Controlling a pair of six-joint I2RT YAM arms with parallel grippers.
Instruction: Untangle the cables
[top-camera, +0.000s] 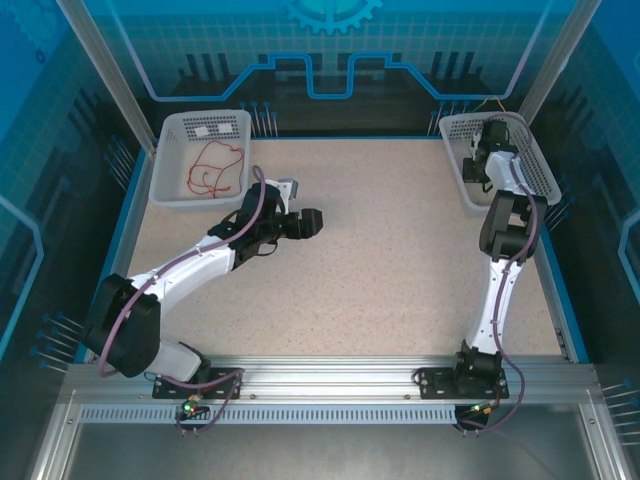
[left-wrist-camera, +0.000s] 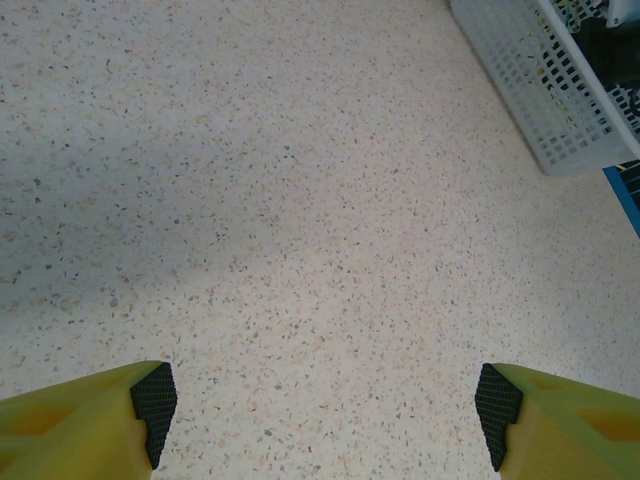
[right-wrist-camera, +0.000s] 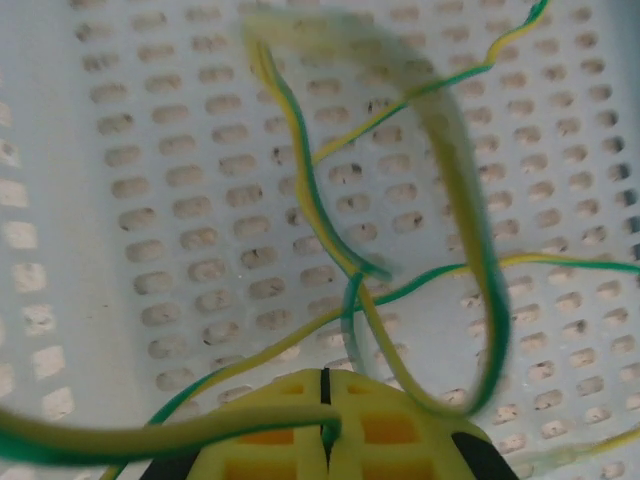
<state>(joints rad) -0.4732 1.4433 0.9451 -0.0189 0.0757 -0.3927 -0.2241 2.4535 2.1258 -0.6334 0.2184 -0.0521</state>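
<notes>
Top camera first: the thin red cable (top-camera: 215, 170) lies loosely coiled in the white perforated plastic basket (top-camera: 170, 150) at the far-left corner of the speckled beige table (top-camera: 380, 280). The left gripper (top-camera: 312, 222) hovers over bare table, just off that basket's near-right corner. The right gripper (top-camera: 478, 160) is dipped into the matching white basket (top-camera: 540, 165) at the far-right corner.

Left wrist camera: the yellow fingers with black pads (left-wrist-camera: 155, 400) are spread wide with nothing between them. There's just table underneath, plus a corner of the matching white basket (left-wrist-camera: 560, 100) up top.

Right wrist camera: the right gripper (right-wrist-camera: 325, 385) has its fingers pressed together and looks to be pinching one strand of the thin green-and-yellow cables (right-wrist-camera: 300, 190). These loop and cross each other over the basket floor, and one loop is blurred close to the lens.

So the step looks like pulling a single strand free. It'd probably go best with a slow, straight lift, watching the crossing just above the fingertips. If the whole bundle rises, or the light basket comes up with it, it should ease off rather than yank.
</notes>
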